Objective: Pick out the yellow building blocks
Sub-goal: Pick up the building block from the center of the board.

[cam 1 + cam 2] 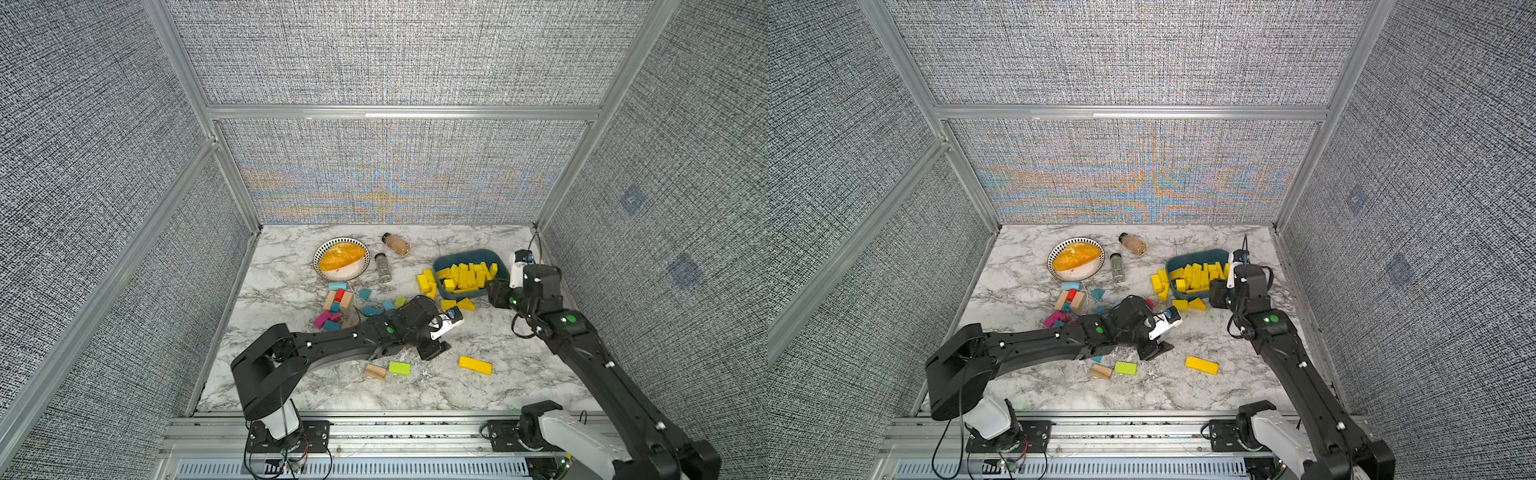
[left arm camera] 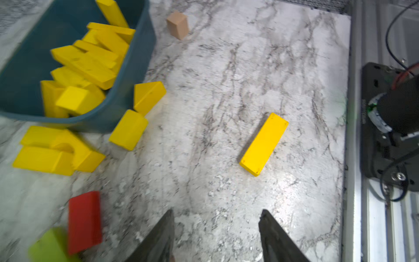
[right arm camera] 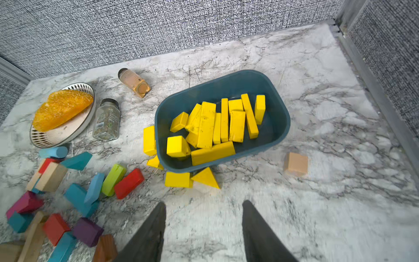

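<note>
Quick count, fwiw: yellow building blocks (image 3: pixel 206 124) are approx a dozen inside the 1 teal bin (image 3: pixel 217 86), tho they overlap so can't be exact. 5 or so more sit right by its wall, plus 1 lone yellow bar (image 1: pixel 475 365) out on the table. 2 spice jars (image 3: pixel 106 120), 1 plate (image 3: pixel 68 133). Lime-green blocks (image 3: pixel 113 179): 2. Red blocks (image 3: pixel 129 182): 3. Purple block (image 3: pixel 87 231): 1. Magenta block (image 3: pixel 26 204): 1. Tan blocks (image 3: pixel 295 163): at least 3. Teal/blue blocks (image 3: pixel 77 161): several, pile's too jumbled to count.
</note>
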Action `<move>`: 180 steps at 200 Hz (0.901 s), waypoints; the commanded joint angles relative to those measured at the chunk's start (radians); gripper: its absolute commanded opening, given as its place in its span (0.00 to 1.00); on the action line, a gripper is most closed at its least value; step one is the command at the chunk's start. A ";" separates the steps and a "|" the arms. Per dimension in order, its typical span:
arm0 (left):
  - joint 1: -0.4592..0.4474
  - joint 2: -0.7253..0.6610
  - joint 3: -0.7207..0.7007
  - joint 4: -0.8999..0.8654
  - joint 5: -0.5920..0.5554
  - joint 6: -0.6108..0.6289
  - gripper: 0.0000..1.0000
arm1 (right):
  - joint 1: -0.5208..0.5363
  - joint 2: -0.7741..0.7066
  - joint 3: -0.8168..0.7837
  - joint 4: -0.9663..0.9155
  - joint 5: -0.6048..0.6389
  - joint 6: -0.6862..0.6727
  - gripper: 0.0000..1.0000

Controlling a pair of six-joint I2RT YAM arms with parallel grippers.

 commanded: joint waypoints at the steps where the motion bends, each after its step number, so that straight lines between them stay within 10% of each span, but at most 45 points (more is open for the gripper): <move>1: -0.030 0.062 0.047 -0.043 0.079 0.097 0.61 | 0.003 -0.088 -0.044 -0.034 -0.027 0.059 0.55; 180: -0.074 0.547 0.678 -0.601 0.133 0.358 0.61 | 0.002 -0.375 0.077 -0.161 0.097 -0.021 0.55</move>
